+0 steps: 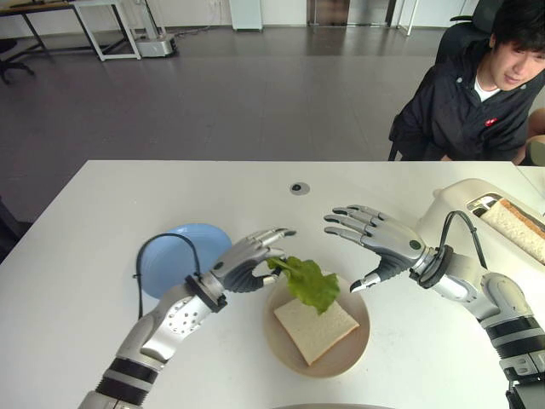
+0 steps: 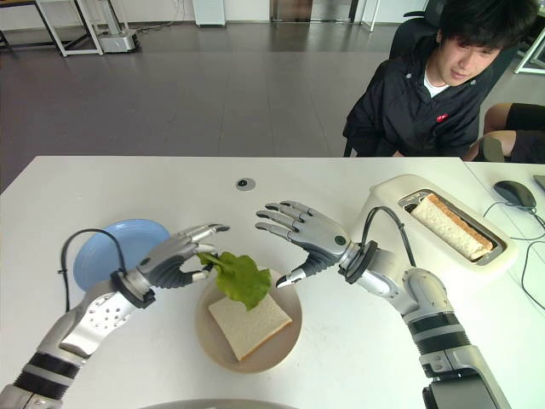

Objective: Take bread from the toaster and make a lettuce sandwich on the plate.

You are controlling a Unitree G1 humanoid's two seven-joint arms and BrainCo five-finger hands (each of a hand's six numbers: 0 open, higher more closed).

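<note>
The lettuce leaf is near the middle of the frame, a little below centre. It hangs in the air over the upper left part of the tan plate, and its lower end comes close to the slice of bread which lies flat on that plate. I cannot tell if the leaf already touches the bread. It looks very light, thin and soft, so I judge it will fold and flop by its own weight, and it can tear or bruise if one presses hard. The best place to hold it is the firmer edge near the rib, with a light pinch. This is about what I see: the left hand has the upper left edge of the leaf at its thumb, with its fingers mostly open, and the rest of the leaf droops away from them to the lower right.

The right hand is to the upper right of the plate. It is spread and holds nothing; it is near the leaf but apart from it. Further right on the table stands the white toaster with a second slice in its slot. A blue dish lies at the left, just beside the left wrist.
</note>
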